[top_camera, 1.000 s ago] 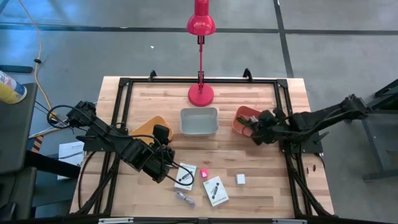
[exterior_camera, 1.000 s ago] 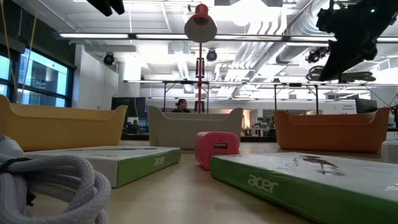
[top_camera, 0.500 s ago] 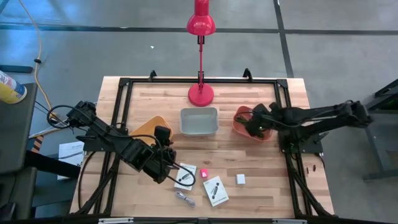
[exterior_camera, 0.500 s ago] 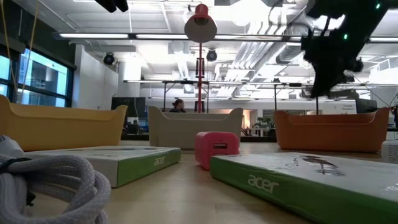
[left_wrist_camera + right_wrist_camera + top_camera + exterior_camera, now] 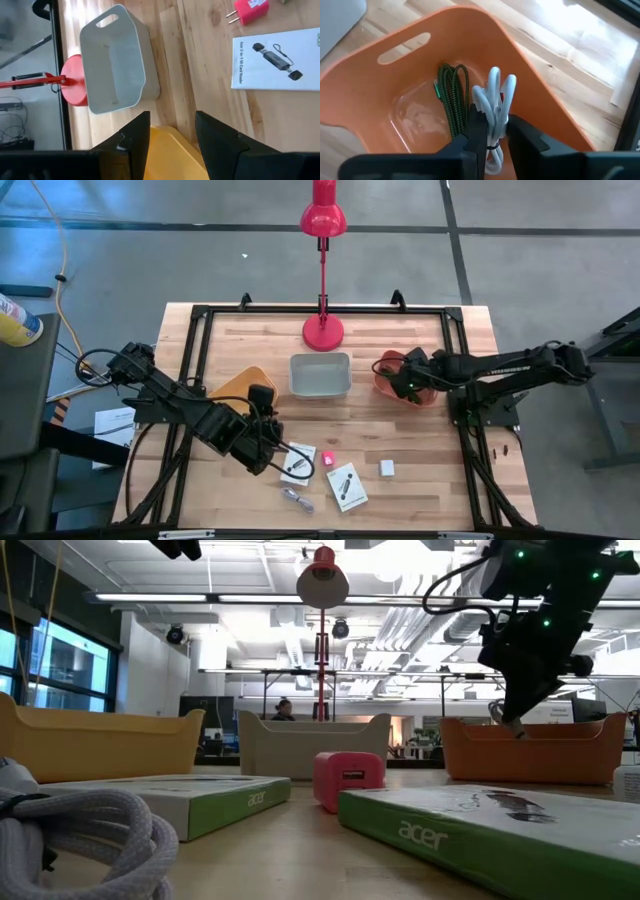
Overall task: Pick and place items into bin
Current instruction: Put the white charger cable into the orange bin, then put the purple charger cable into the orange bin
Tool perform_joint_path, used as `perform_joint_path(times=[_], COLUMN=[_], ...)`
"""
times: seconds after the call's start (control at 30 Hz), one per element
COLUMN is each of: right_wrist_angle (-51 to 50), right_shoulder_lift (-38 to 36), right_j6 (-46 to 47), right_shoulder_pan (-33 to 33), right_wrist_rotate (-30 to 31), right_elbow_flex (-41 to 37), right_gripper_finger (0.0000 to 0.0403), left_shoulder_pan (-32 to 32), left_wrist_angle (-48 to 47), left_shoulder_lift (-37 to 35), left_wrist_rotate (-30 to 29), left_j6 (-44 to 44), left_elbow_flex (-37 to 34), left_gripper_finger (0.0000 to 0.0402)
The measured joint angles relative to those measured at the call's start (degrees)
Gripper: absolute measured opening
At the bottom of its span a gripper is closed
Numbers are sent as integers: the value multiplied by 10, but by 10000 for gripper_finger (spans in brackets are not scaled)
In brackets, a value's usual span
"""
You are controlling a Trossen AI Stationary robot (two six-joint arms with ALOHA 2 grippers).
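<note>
- Two dark fingers of the right gripper (image 5: 492,132) pinched on a coiled white cable (image 5: 495,97), held over the orange bin (image 5: 380,85) so a release would likely drop the coil inside.
- Already in that bin: a coiled green cable (image 5: 451,97), lying just beside the hanging white coil.
- Seen from above: right gripper (image 5: 402,380) over the orange bin (image 5: 432,399) at the table's right side.
- Further out, on the near part of the table: two white boxes (image 5: 346,486) (image 5: 296,463), a pink charger (image 5: 327,458) between them, a white cube (image 5: 387,468), another white cable (image 5: 297,499).
- Parked near the yellow bin (image 5: 172,150): left gripper (image 5: 170,137), fingers apart, holding nothing, probably waiting clear of the drop.
- Grey bin (image 5: 320,374) mid-table, before the red lamp (image 5: 323,220).
</note>
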Motion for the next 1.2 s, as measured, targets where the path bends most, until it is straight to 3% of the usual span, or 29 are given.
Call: perform_joint_path(times=[0.37,0.63,0.83,1.2], right_wrist_angle=[7,28,67,93], right_shoulder_lift=[-4,-75,-151,-190], right_j6=[-45,-135,-218,-214], right_shoulder_pan=[2,63,128,268], right_wrist_rotate=[-14,62,23,-48], right_elbow_flex=[4,52,73,73], right_gripper_finger=[161,215,220,187], left_shoulder_pan=[0,-5,-34,-68], left_wrist_angle=[4,42,153,258], left_shoulder_lift=[0,0,16,114], left_wrist_rotate=[52,167,174,215], left_j6=[-28,35,81,96], left_elbow_flex=[0,0,0,0], left_gripper_finger=[144,145,145,145])
